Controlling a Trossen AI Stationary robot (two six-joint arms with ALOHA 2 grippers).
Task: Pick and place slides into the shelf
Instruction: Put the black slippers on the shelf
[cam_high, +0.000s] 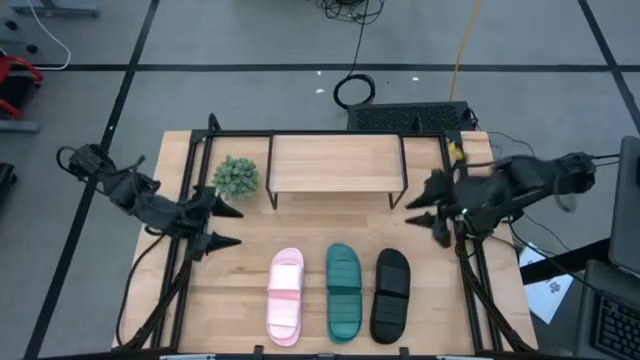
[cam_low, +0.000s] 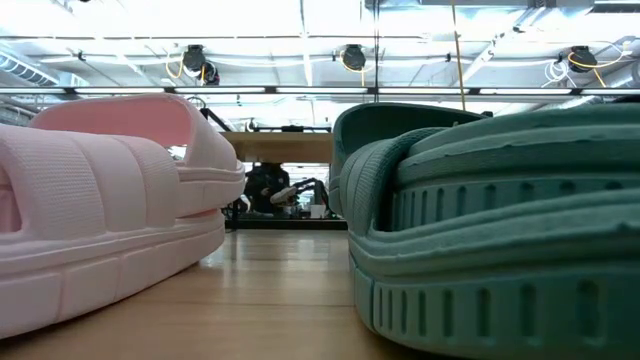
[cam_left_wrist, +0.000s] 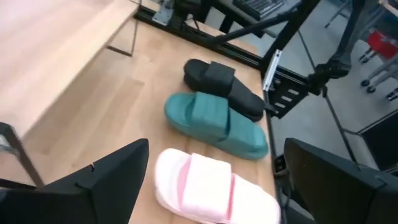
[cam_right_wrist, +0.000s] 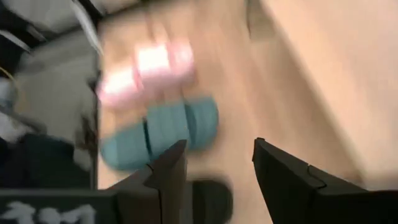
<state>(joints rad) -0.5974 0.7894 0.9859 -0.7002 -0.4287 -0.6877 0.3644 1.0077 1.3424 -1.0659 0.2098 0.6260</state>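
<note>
Three slides lie side by side, soles down, near the table's near edge: pale pink (cam_high: 285, 295), teal green (cam_high: 344, 291), black (cam_high: 390, 295). The low view shows the pink slide (cam_low: 100, 225) and teal slide (cam_low: 490, 230) close up. The light-wood shelf (cam_high: 334, 163) stands on thin black legs at the far middle, its top bare. My left gripper (cam_high: 227, 226) hovers open left of the pink slide; its wrist view shows all three slides, pink (cam_left_wrist: 211, 190) nearest. My right gripper (cam_high: 430, 213) hovers open right of the shelf, above and beyond the black slide (cam_right_wrist: 208, 199).
A small green potted plant (cam_high: 236, 176) stands left of the shelf. Black frame rails (cam_high: 190, 170) run along the table's left, right and far sides. Bare wood lies between shelf and slides. A keyboard (cam_high: 410, 117) sits off the table's right side, and cables lie beyond the far edge.
</note>
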